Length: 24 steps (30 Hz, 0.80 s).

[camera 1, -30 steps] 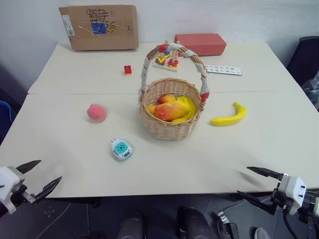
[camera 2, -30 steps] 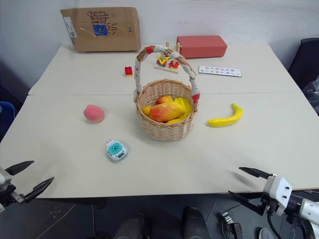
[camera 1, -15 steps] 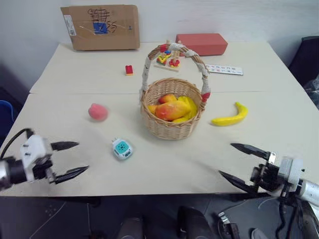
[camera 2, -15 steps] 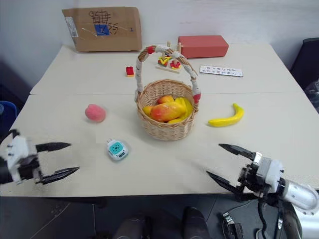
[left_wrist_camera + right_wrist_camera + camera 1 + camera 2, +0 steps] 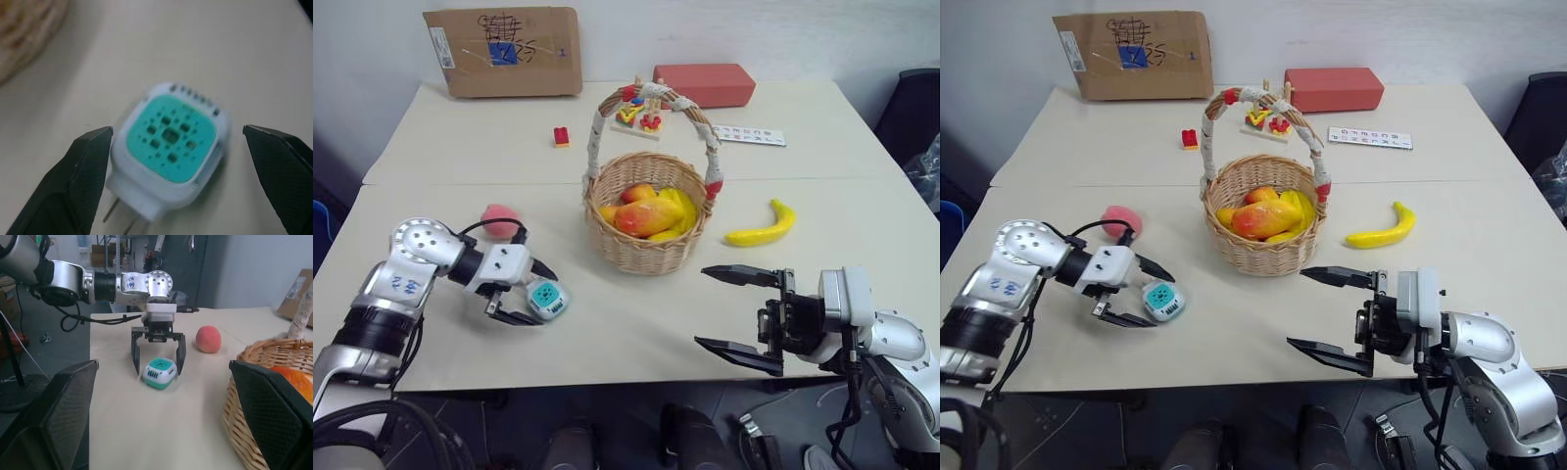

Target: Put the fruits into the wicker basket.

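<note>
The wicker basket [image 5: 646, 245] stands mid-table with a mango [image 5: 649, 217] and yellow fruit inside. Right of it a banana [image 5: 764, 227] lies on the table. A pink peach [image 5: 495, 217] rests to the basket's left, partly behind my left arm's cable. My left gripper [image 5: 548, 299] is open and tilted down, its fingers [image 5: 93, 147] straddling the teal-and-white gadget [image 5: 171, 142]. Near the table's front edge, below the banana, my right gripper [image 5: 701, 306] is open, empty and pointing left. The right wrist view shows the left gripper [image 5: 157, 357], gadget [image 5: 159, 372], peach [image 5: 208, 339] and basket wall [image 5: 254, 382].
At the back of the table are a cardboard box [image 5: 504, 51], a red box [image 5: 703, 83], a wooden peg toy [image 5: 639, 119], a tiny red block [image 5: 561, 136] and a white printed strip [image 5: 749, 136]. The table's front edge [image 5: 607, 377] runs close below both grippers.
My left arm swung in from the front left corner onto the table and now straddles the gadget. The right gripper rose and moved left along the front edge. Both stayed open.
</note>
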Tool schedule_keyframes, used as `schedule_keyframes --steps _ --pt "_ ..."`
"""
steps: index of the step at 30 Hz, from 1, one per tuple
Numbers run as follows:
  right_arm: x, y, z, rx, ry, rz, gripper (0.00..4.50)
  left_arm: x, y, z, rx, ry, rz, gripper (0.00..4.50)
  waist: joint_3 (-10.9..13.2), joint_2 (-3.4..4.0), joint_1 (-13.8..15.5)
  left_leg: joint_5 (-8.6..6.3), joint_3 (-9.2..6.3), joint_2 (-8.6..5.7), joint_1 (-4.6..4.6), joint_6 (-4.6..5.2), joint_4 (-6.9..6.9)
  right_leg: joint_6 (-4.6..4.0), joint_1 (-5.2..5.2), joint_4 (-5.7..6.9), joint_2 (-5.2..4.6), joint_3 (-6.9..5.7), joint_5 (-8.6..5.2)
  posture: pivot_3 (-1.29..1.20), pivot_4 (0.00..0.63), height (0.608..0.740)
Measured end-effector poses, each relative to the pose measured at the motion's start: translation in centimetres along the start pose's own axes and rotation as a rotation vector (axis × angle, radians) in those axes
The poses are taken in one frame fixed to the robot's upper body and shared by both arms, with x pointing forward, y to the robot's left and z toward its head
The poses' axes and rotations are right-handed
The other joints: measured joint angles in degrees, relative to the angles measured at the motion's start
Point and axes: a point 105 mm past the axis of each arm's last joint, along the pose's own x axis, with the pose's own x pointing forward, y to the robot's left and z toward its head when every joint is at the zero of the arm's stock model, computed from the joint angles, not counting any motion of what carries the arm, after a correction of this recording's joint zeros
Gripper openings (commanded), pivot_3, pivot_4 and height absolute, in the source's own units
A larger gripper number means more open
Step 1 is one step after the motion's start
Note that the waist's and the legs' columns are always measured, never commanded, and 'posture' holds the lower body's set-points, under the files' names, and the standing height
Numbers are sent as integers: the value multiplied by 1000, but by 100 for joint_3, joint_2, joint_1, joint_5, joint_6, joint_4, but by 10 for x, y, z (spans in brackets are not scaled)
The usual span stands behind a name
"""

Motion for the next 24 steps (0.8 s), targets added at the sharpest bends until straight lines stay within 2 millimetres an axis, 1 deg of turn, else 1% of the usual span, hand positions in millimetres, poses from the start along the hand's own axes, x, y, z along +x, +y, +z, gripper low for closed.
schedule_keyframes --steps 1,2,4,5,7,8,10,13,14,16,17,18,19,22,24 --pt "0 -1 -1 2 -1 -8 4467 3 4 1 5 -9 1 4500 0 0 6 -2 -1 0 -1 4 8 0 1 4 -1 1 0 0 150 740" --pt "1 -1 -1 3 -7 -15 4494 7 11 5 28 -24 4 4304 2 -3 22 -5 -2 0 -5 8 16 5 3 2 -1 2 2 0 150 740" --pt "0 0 -3 5 -1 -23 4500 12 14 9 58 -44 2 3885 2 -5 53 -9 -3 -3 -9 16 26 12 5 1 -4 7 7 0 150 740" --pt "-2 1 -6 11 5 -31 4500 13 13 9 66 -50 2 3543 2 -6 55 -10 0 -3 -8 19 27 14 4 0 -4 12 8 0 150 740" --pt "-3 3 -10 23 9 -40 4500 12 11 8 84 -56 10 3013 2 -6 59 -11 1 -3 -7 19 28 15 4 1 -5 14 8 0 150 740" --pt "-3 4 -10 12 3 -38 4500 10 8 5 68 -81 25 2923 2 -6 47 -11 3 -1 -4 19 28 15 3 2 -4 18 8 0 150 740" --pt "-3 5 -10 4 -2 -28 4500 8 1 2 17 -126 50 2922 3 -7 4 -10 2 4 -2 19 27 15 3 5 -2 18 8 0 150 740" --pt "-2 6 -12 -6 -18 -15 4500 -2 -13 1 -80 -215 121 2920 5 -10 -43 -12 -25 13 0 16 23 15 -2 6 0 23 8 0 150 740" --pt "1 6 -11 -8 -45 -9 4500 -12 -19 0 -137 -261 209 2920 6 -12 -84 -15 -30 20 7 12 19 14 -2 7 1 29 8 0 150 740" --pt "8 6 -10 -1 -92 -1 4500 -35 -30 -12 -282 -312 413 2920 8 -14 -145 -18 -34 37 11 10 18 12 -2 12 0 28 7 0 150 740" --pt "10 5 -8 -1 -116 -3 4500 -47 -35 -21 -357 -322 511 2920 9 -13 -150 -18 -35 53 12 10 19 12 0 15 -1 28 7 0 150 740" --pt "18 3 -4 -4 -152 3 4500 -66 -43 -32 -445 -321 659 2920 11 -17 -186 -21 -29 63 15 6 18 11 0 11 1 31 6 0 150 740" --pt "23 1 0 -9 -189 -1 4500 -81 -50 -42 -516 -309 770 2920 11 -18 -187 -23 -30 67 17 5 19 11 1 11 4 31 6 0 150 740" --pt "38 -3 8 -21 -255 7 4500 -118 -68 -71 -689 -263 1075 2920 12 -16 -119 -24 -38 64 20 2 20 7 3 17 3 28 4 0 150 740" --pt "46 -5 7 -17 -273 20 4500 -142 -78 -92 -814 -226 1280 2920 9 -21 -11 -25 -42 60 20 0 20 6 4 18 2 27 3 0 150 740"
